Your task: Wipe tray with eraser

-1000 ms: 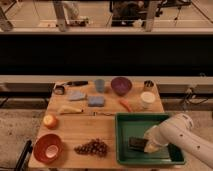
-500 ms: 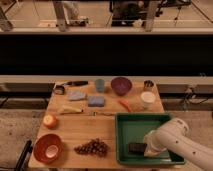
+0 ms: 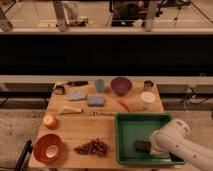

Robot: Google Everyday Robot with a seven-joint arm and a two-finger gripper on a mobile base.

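Camera view shows the wooden board (image 3: 80, 131) spanning the scene. On its near right corner we find the green tray (image 3: 142, 117). The white robot arm (image 3: 176, 144) enters from the near right and reaches left across the tray floor. The gripper (image 3: 150, 146) sits low over the near part of the tray, right against the eraser (image 3: 141, 145). It is shut, but we cannot tell whether it has hold of the eraser. The eraser lies inside the tray, near its middle. Left of the tray we note an orange bowl (image 3: 48, 148) and grapes (image 3: 92, 147). Farther back stand a purple bowl (image 3: 120, 85), a blue sponge (image 3: 96, 101) and a white cup (image 3: 147, 98).
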